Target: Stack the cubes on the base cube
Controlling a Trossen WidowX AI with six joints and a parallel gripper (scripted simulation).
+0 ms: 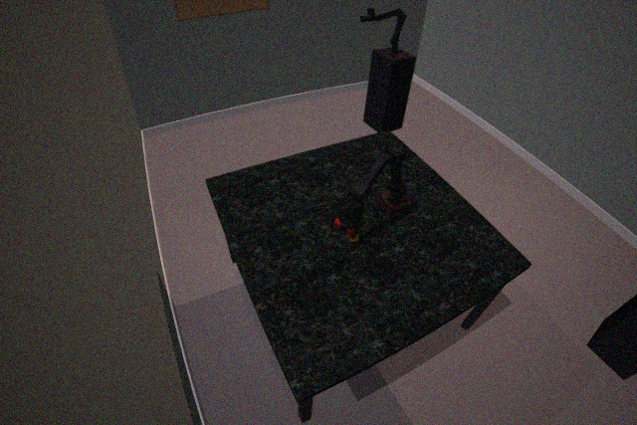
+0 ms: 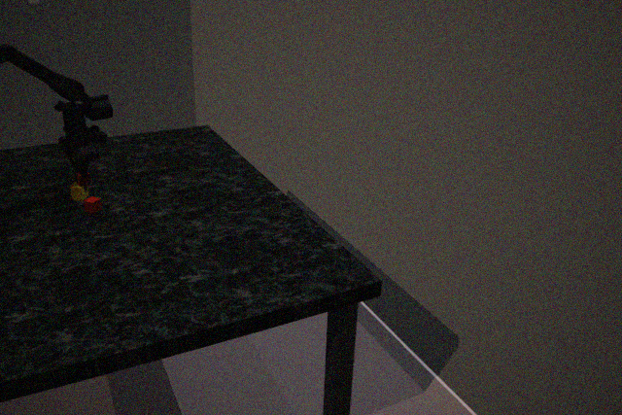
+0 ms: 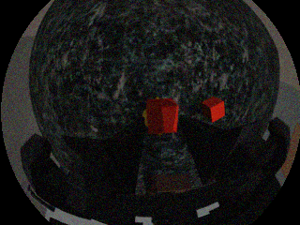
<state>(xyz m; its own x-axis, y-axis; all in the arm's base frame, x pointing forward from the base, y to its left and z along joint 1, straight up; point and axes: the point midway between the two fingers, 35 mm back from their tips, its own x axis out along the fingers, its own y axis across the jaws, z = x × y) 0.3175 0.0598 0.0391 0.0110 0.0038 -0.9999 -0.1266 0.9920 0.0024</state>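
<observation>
The gripper points down over a dark mottled table, its claw partly apart, with a finger on either side of the upper red cube and no clamping grip on it. This cube lies over the yellow cube, which shows as a narrow strip past its side in the wrist view; whether the two touch, and how the upper one is centered, cannot be told in the dim light. The second red cube rests on the table near the yellow cube, apart from the upper red cube, on the side of the right-hand finger in the wrist view. All three cubes are well apart from the table's edges, and mottled surface extends between them and the near edge in the exterior view. The arm reaches in from its mount on the table. Beyond the far corner in the top view, a tall dark box stands outside the tabletop's edge.
</observation>
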